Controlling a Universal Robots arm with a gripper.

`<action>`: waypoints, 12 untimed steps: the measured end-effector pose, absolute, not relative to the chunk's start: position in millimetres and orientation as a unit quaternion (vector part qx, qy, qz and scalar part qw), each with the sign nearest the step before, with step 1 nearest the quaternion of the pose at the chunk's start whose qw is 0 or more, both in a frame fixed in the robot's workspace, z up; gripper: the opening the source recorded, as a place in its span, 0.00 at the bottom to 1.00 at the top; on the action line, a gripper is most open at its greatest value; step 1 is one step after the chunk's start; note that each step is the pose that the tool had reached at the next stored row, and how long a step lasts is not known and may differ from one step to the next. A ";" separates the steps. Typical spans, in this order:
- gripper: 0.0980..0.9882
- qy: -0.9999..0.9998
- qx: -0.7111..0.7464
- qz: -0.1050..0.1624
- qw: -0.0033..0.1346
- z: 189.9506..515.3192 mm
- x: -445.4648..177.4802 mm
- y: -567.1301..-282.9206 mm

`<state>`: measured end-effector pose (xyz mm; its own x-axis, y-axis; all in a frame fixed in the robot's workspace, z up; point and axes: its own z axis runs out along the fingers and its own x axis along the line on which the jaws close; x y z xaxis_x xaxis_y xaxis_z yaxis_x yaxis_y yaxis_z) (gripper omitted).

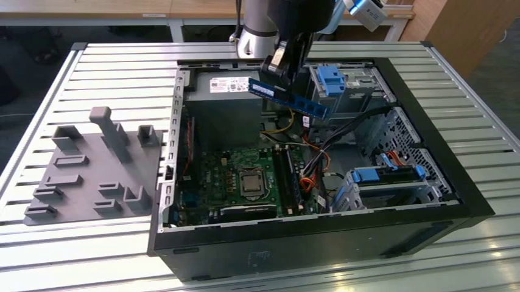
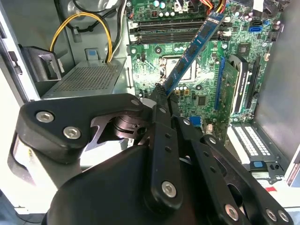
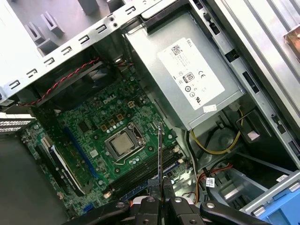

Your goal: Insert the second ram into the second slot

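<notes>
My gripper (image 1: 274,66) is shut on the second ram (image 1: 288,97), a thin blue circuit stick. It hangs tilted in the air above the open computer case (image 1: 455,188). In the second wrist view the ram (image 2: 192,51) sticks out from my gripper (image 2: 160,96) over the green motherboard (image 2: 201,93). In the first wrist view I see the ram (image 3: 160,154) edge-on, held by my gripper (image 3: 161,199) above the long black memory slots (image 3: 140,172). Those slots (image 1: 284,175) lie beside the processor socket (image 1: 248,182), well below the stick.
A grey power supply (image 1: 223,97) fills the case's far corner. Light-blue drive brackets (image 1: 329,79) (image 1: 390,174) and loose cables (image 1: 313,164) crowd the exterior view's right side. A grey holder block (image 1: 89,170) sits on the slatted table (image 1: 97,67) at that view's left.
</notes>
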<state>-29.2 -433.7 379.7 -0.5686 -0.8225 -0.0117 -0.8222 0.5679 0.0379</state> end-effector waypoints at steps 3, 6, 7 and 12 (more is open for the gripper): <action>0.04 -0.888 0.460 -0.020 0.004 379.7 -29.2 -433.7; 0.04 -0.890 0.456 -0.020 0.003 379.7 -29.2 -433.6; 0.04 -0.891 0.454 -0.020 0.003 379.7 -29.2 -433.7; 0.04 -0.894 0.448 -0.020 0.003 379.7 -29.2 -433.7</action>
